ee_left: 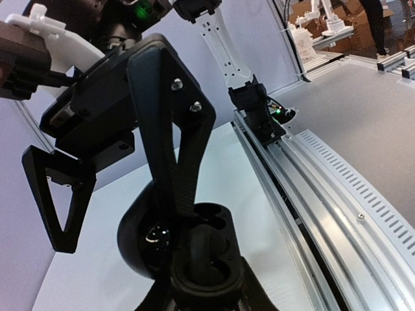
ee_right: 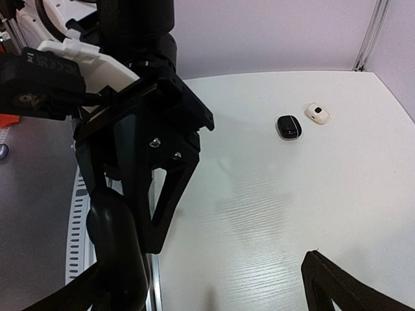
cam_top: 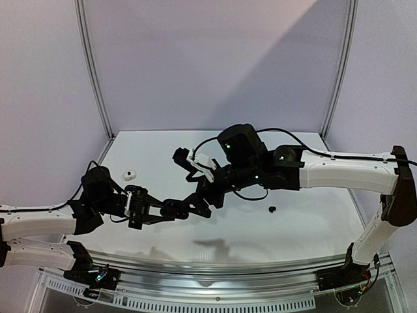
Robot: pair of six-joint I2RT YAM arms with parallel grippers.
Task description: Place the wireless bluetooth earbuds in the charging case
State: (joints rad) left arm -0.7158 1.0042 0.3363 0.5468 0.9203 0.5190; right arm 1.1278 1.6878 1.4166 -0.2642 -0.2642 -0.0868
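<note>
- The left pincer (cam_top: 172, 210) is clamping shut on an open black charging case (ee_left: 209, 223) with two rounded wells set side by side.
- The case's domed black lid (ee_left: 139, 243) is hanging open to one side of the wells, just beside the left pincer's tips.
- The wells are lying in deep shadow, so I cannot tell whether anything is sitting in them.
- The right pincer (cam_top: 194, 186) is standing wide open and gripping nothing, hovering close beside the left pincer and the case.
- One of its black truss fingers (ee_left: 174, 129) is reaching down to the rim of the case. Whether it is touching the rim I cannot tell. The other finger is standing clear, off to the lid side.
- A tiny black earbud (cam_top: 272, 209) is lying on the white counter (cam_top: 306, 228), well apart from both pincers, on the side of the right arm's base.
- A small whitish oval piece with a dark spot (ee_right: 317, 114) and a small black oval piece (ee_right: 288, 126) are lying just beside each other on the counter. They are well apart from the right pincer, out past the left pincer's wrist, and too small to tell earbud from case.
</note>
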